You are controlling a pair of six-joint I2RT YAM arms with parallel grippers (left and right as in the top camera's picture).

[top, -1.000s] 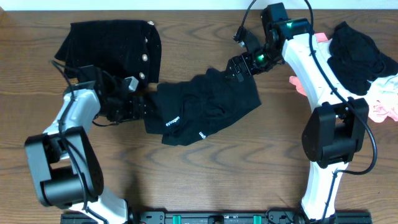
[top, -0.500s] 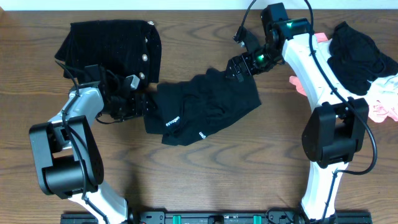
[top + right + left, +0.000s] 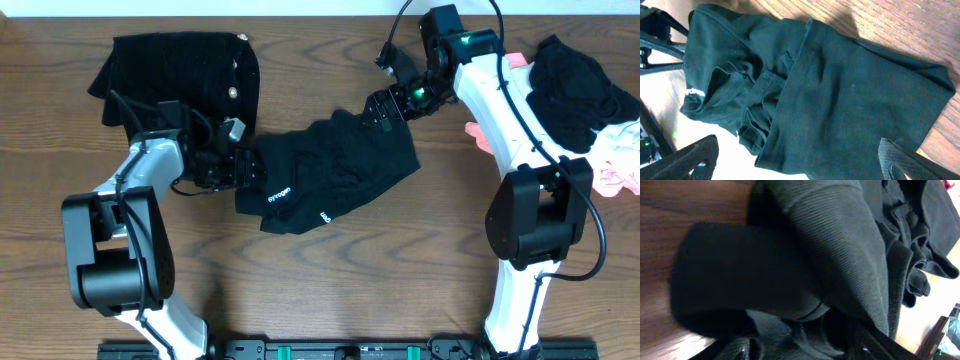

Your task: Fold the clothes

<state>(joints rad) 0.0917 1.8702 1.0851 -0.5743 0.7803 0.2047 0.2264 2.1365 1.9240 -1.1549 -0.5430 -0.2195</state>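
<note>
- Two grippers, one shirt: my left gripper [image 3: 238, 166] sits at the left edge of the shirt [image 3: 335, 170], and my right gripper [image 3: 384, 108] at its far right corner.
- The step, as I judge it, is taking hold of the crumpled shirt at both ends, to spread it flat before any fold.
- Left gripper: in the wrist view, cloth bunches over and round one finger [image 3: 740, 285]. I cannot tell whether the jaws pinch it or only sit under it.
- Right gripper: the jaws are spread wide with nothing held, and the shirt lies just below them.
- Next I need a sure pinch on the left edge, then the right gripper down on the corner and closed, then both pulling apart.
- The pile [image 3: 585, 85] lies well off beyond my right gripper, and a black piece [image 3: 180, 70] just behind my left.
</note>
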